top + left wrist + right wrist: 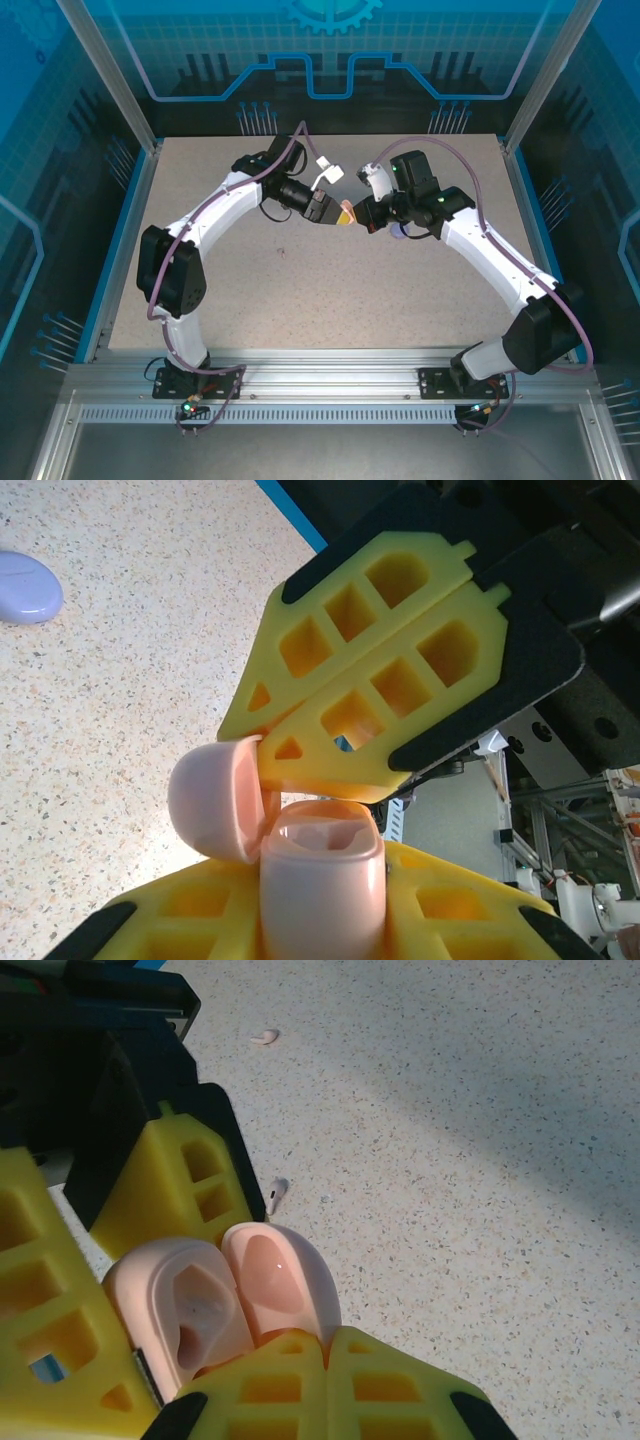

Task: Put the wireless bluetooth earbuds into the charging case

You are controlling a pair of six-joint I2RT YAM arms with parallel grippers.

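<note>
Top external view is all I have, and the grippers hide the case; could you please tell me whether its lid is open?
Observer: Yes, the pink case is held in the left gripper with its lid open.
Operator: Thank you; and the other arm?
Observer: The right gripper is shut, its tips against the lid.
Operator: Any earbuds in sight?
Observer: Two pale earbuds lie loose on the table, outside the case.
</note>
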